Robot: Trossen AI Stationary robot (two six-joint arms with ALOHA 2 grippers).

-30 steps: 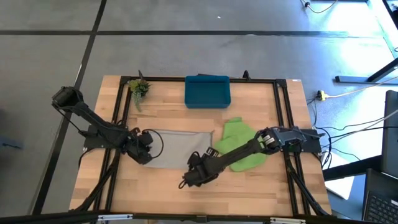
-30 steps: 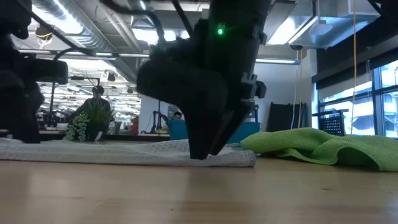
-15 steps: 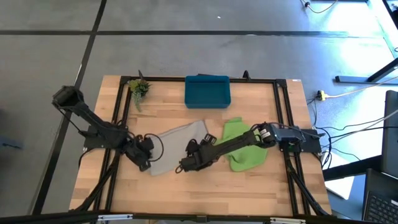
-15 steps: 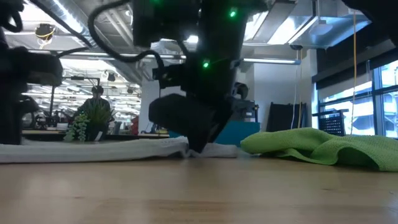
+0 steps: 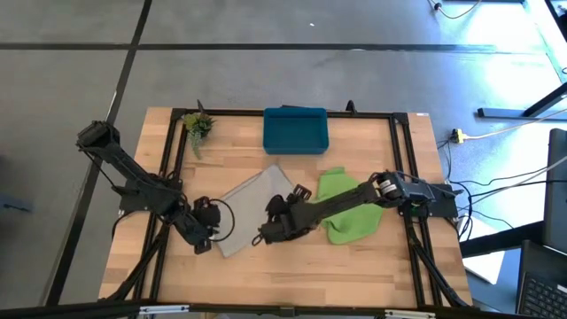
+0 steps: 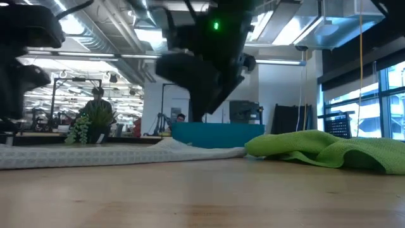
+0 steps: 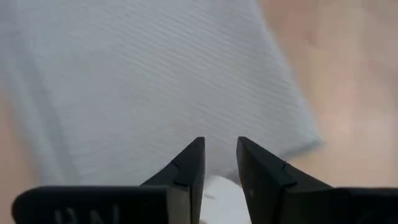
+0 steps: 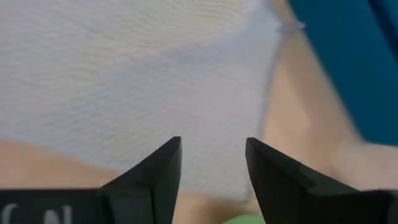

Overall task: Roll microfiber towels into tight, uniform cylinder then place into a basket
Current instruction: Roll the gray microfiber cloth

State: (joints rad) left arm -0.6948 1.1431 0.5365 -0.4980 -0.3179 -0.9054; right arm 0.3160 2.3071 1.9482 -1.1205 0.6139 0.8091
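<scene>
Swung diagonal since before, grey towel (image 5: 251,206) lies centre-table, basket (image 5: 296,129) at its 1 o'clock. Left gripper (image 5: 205,232) hovers over its corner (narrowly open); right gripper (image 5: 271,223) gapes, empty.

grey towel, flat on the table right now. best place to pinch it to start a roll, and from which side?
Judging by its pose, pinch the grey towel at a corner or short edge. It lies flat and skewed, one end toward the basket, the other by the left gripper, so nothing stands up mid-cloth. Come from above at the near corner; the right gripper hovers over its other side.
</scene>
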